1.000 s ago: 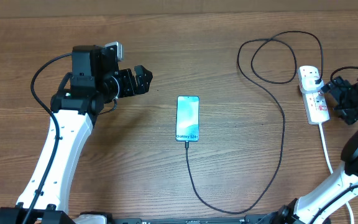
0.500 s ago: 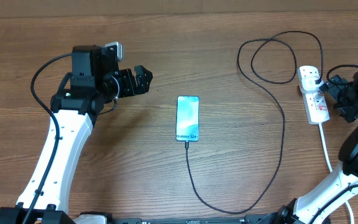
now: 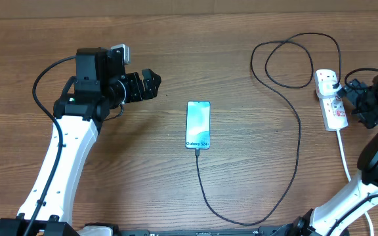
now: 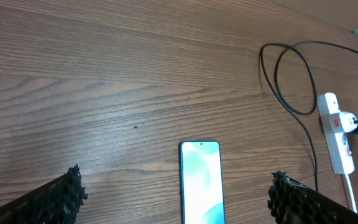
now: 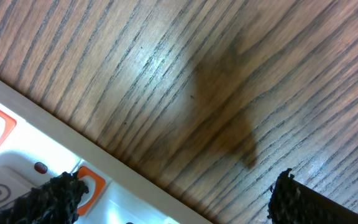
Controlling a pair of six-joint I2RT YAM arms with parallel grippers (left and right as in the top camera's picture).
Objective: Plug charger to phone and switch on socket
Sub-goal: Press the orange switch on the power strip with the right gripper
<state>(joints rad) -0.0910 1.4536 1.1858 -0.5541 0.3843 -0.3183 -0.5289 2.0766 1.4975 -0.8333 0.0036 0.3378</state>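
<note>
Status from my end, overhead view first. Phone [image 3: 198, 124] lies flat at the centre of the bench [image 3: 195, 39], screen up and lit light blue, long axis running top to bottom of the frame.

Charger [image 3: 197, 167] meets the phone's lower edge and drops toward the bottom of the frame. It swings right, climbs, makes a loop at upper right and ends in a white plug sitting in the top end of the socket [image 3: 334, 117]. I can't tell if the tip is fully seated in the phone.

Socket lies at the right edge of the frame, lengthwise top to bottom, with its white cord [image 3: 344, 154] trailing off its lower end. I can't read the switch position.

Left gripper [image 3: 151, 81] hangs to the upper left of the phone, well apart from it. Its fingers [image 4: 61, 196] are spread wide with nothing between them. Its wrist view has the phone at lower centre and the socket at far right.

Right gripper [image 5: 176, 198] sits just beside the socket's right side, and contact isn't clear from overhead. Its fingers [image 5: 55, 193] are also spread wide and hold nothing. In its wrist view the socket's white body and orange-red markings fill the lower left, with bare wood elsewhere.
</note>
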